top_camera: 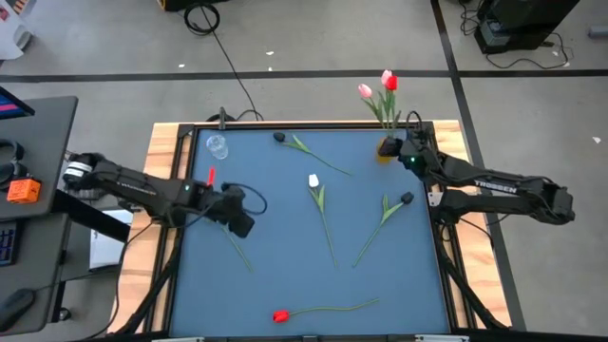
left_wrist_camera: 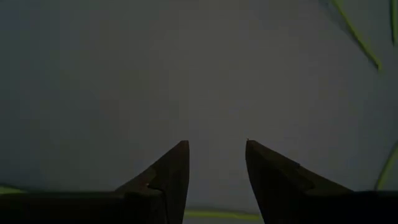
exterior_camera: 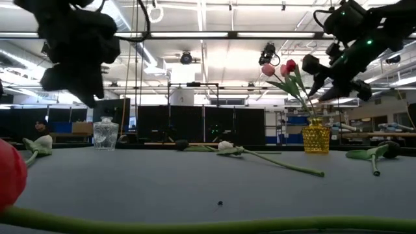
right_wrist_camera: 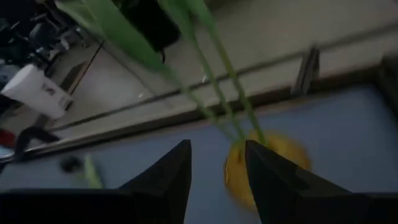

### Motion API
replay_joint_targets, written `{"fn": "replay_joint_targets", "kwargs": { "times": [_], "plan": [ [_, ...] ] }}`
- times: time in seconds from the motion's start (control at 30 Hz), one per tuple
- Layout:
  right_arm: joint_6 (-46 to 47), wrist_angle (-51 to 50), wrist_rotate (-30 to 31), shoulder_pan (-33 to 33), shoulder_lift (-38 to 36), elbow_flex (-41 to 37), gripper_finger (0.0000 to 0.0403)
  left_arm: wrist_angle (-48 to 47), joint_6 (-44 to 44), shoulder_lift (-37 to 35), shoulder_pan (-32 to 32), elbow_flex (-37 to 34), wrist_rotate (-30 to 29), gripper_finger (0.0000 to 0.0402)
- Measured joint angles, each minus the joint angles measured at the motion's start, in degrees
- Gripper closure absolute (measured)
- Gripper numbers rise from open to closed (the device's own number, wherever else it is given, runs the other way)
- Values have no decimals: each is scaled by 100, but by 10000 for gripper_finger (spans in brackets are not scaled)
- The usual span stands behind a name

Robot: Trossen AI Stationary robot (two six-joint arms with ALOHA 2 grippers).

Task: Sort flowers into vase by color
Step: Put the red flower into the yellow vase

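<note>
left gripper [top_camera: 239,220] hangs over the worktop [top_camera: 285,275] by a green stem [top_camera: 237,249], jaws narrowly apart, empty. right gripper [top_camera: 407,150] is by the yellow vase [top_camera: 388,147], jaws slightly apart, empty. flowers [top_camera: 320,195] lie scattered. best to drop straight and pinch the stem mid-length.

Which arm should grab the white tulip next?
Probably the left. Its tool hangs open and empty over the mat, nearer the white tulip. The right tool, also open, is by the yellow vase in the far corner, beside the stems there.
</note>
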Motion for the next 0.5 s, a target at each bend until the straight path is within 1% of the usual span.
{"fn": "replay_joint_targets", "kwargs": {
  "times": [0.1,0.17,0.23,0.3,0.4,0.5],
  "plan": [
    [548,-175,-451,241,-28,0,247,-40,-617,0,-292,-171,12,239],
    [872,-176,-730,476,-28,0,255,-43,-1351,0,-457,-184,3,239],
    [1189,-149,-817,797,9,0,269,-40,-2142,0,-618,-184,-5,239],
    [1455,-131,-786,1159,68,0,283,-47,-2575,0,-727,-184,-65,239],
    [1808,-53,-650,1689,259,0,294,-102,-2527,0,-671,-186,-353,239],
    [2085,256,-653,2194,575,0,296,-85,-2188,0,-454,-186,-296,239]
  ]
}}
